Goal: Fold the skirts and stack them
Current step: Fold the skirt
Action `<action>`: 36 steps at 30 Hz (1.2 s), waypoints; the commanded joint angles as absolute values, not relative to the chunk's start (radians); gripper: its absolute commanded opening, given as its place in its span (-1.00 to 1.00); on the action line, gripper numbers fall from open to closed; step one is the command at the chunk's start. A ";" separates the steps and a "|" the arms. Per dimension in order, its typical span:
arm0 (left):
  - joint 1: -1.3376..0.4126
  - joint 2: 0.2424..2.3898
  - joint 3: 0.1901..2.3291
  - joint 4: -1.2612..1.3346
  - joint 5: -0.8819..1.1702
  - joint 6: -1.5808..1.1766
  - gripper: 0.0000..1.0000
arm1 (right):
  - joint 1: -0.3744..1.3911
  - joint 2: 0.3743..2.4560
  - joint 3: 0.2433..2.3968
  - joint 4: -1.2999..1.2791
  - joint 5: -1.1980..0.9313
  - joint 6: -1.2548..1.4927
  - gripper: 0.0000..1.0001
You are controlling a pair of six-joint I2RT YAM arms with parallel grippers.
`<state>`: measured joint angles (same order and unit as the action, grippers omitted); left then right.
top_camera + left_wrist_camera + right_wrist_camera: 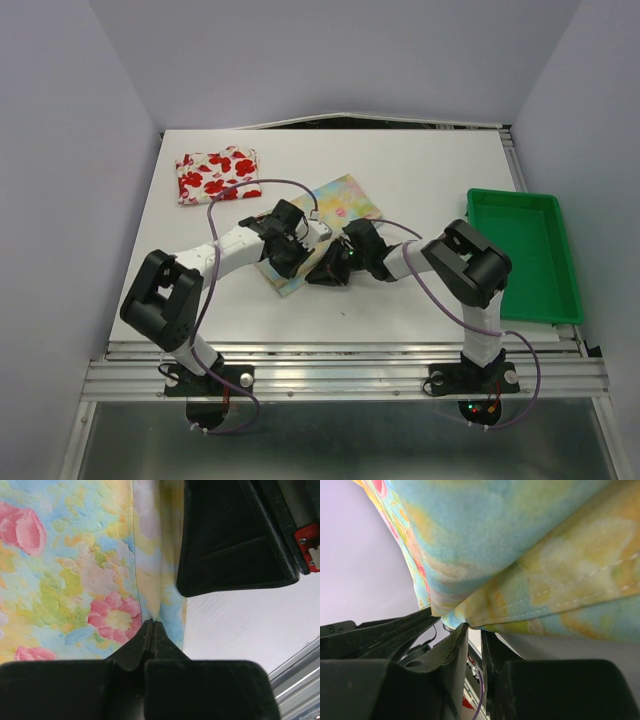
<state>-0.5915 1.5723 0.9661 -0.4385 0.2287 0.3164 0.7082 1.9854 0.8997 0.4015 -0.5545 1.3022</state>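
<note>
The pale yellow pastel floral skirt [340, 200] lies mid-table, and its near part is lifted between the two arms. My left gripper [290, 255] is shut on a fold of this skirt [75, 570], with the jaws pinched together at the cloth [152, 625]. My right gripper [330, 268] is just right of it, under the raised hem [545, 555]. Its jaws stand a narrow gap apart [475, 630], and the hem rests at the fingertips, not between them. The white skirt with red flowers [218, 174] lies folded at the far left of the table.
A green plastic tray [520, 255] stands at the right edge of the white table [430, 170]. The aluminium rail runs along the near edge [340, 375]. The right arm's black link [230, 535] is close beside the left gripper.
</note>
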 commanded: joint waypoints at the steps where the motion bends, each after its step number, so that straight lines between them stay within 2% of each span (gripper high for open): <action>1: -0.588 1.516 0.968 -0.454 0.282 0.325 -1.00 | 0.716 2.013 0.879 0.331 -0.532 1.342 -0.56; 13: -0.614 1.529 0.965 -0.459 0.330 0.319 -1.00 | 0.716 2.017 0.887 0.331 -0.531 1.336 -0.56; 20: -0.612 1.644 0.976 -0.483 0.371 0.331 -1.00 | 0.695 1.990 0.900 0.310 -0.528 1.283 -0.54; 27: -0.592 1.723 0.991 -0.503 0.388 0.354 -1.00 | 0.617 1.939 0.980 0.020 -0.523 1.148 -0.51; 31: -0.592 1.741 0.994 -0.508 0.393 0.359 -1.00 | 0.551 1.864 0.988 -0.122 -0.538 1.068 -0.59; 32: -0.592 1.743 0.993 -0.508 0.393 0.359 -1.00 | 0.526 1.841 1.003 -0.164 -0.537 1.013 -0.66; 36: -0.592 1.744 0.991 -0.508 0.393 0.357 -1.00 | 0.390 1.795 1.083 -0.342 -0.522 0.918 -0.74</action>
<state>-0.5873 1.7058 1.0019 -0.4683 0.3920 0.3386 0.4793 1.8706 1.0069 -0.1440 -0.5480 1.0443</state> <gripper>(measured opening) 0.017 0.135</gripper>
